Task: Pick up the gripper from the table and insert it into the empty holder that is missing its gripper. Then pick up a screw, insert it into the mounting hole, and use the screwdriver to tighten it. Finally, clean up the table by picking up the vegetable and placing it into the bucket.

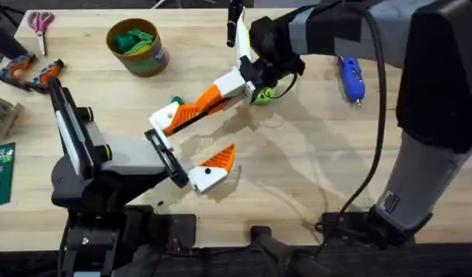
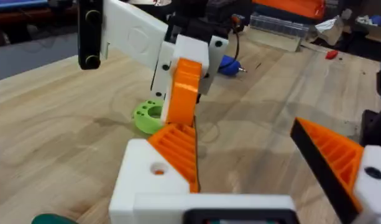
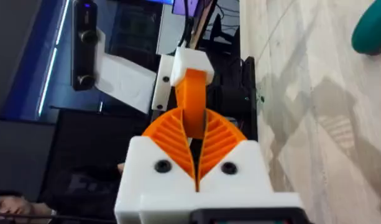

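The orange gripper (image 1: 185, 115) sits with its base at the white holder (image 1: 165, 117), which is the far finger mount of my left gripper (image 1: 216, 127). My right gripper (image 1: 201, 103) reaches in from the upper right and is shut on the wedge's free end; the right wrist view shows my ribbed pads clamping the gripper (image 3: 193, 96) below the holder (image 3: 190, 61). My left gripper (image 2: 240, 130) stands wide open. The blue screwdriver (image 1: 351, 77) lies at the far right. The dark green vegetable (image 1: 176, 101) peeks out behind the holder. The bucket (image 1: 160, 60) stands at the back left.
A lime-green disc (image 1: 261, 95) lies under the right wrist. Scissors (image 1: 41, 23) and orange-handled pliers (image 1: 31, 73) rest at the far left. A green card (image 1: 1, 173) lies at the left edge. Bare wood stretches across the middle and right front.
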Tool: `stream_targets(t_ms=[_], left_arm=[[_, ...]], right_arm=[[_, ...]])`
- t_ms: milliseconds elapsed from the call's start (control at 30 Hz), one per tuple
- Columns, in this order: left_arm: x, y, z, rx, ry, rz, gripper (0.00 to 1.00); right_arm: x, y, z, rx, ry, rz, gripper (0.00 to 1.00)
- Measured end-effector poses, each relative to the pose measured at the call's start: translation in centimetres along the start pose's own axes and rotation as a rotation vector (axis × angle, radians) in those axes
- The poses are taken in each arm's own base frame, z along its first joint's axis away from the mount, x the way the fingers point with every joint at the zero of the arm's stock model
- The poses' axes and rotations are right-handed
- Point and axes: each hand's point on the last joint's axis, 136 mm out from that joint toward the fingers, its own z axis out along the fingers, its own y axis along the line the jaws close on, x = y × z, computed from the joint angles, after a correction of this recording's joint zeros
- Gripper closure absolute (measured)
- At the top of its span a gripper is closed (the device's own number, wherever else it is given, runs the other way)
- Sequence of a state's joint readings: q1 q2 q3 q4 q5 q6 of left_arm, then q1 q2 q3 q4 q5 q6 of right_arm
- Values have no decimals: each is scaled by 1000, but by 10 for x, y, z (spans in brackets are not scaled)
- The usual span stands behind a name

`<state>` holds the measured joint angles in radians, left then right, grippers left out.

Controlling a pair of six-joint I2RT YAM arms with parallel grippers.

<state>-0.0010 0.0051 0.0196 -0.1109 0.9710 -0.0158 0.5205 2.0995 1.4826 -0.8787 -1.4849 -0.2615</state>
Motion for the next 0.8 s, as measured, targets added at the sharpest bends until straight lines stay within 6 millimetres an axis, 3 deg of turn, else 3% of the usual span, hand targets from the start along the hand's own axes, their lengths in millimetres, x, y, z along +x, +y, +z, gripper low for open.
stream_targets(t_ms=[333,600,800], left_arm=[[0,0,0,-2,0,0,15],[0,-1,0,3,0,0,15],[1,-9,0,52,3,-2,15]], right_arm=[[0,0,0,0,0,-2,990],[1,1,3,-3,8,14,859],[10,5,24,-20,59,15,711]])
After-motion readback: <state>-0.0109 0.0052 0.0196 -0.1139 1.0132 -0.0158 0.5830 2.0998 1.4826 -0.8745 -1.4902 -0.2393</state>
